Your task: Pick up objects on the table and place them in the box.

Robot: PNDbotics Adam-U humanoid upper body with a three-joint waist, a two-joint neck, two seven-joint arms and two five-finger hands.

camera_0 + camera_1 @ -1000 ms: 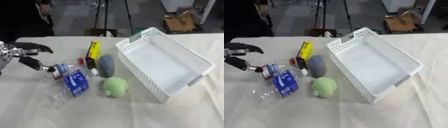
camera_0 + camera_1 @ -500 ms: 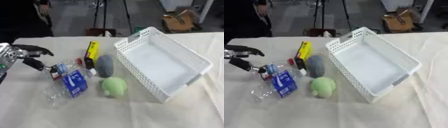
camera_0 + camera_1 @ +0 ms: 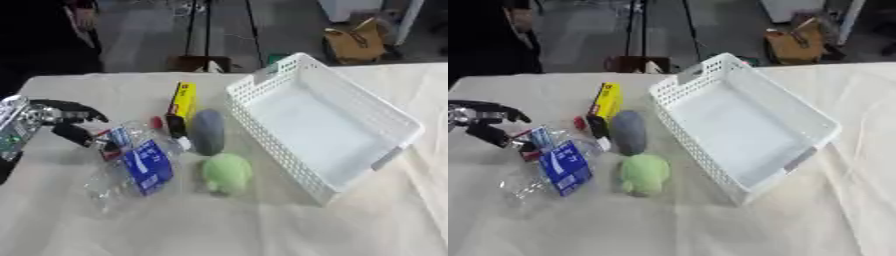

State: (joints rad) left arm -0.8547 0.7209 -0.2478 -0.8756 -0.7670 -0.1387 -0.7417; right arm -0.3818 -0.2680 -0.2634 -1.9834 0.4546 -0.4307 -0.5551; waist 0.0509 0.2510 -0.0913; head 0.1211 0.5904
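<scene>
My left hand [image 3: 54, 120] comes in from the left edge, fingers spread and open, its tips just left of a clear plastic bottle with a blue label [image 3: 140, 165]. A second clear bottle with a red and blue label [image 3: 112, 142] lies beside the first, close to my thumb. To the right lie a grey oblong object [image 3: 208, 131], a green soft toy [image 3: 227, 172] and a yellow box [image 3: 183, 98] with a dark end. The white slatted box [image 3: 324, 120] stands empty on the right. My right hand is out of sight.
A cream cloth [image 3: 219, 225] covers the table. Beyond the far edge are a tripod's legs [image 3: 210, 30], a brown bag [image 3: 354, 42] on the floor and a person in dark clothes [image 3: 44, 35].
The whole picture has shifted slightly, so the camera has moved. My left hand has drifted a little down and toward the clear bottles. The objects lie as before.
</scene>
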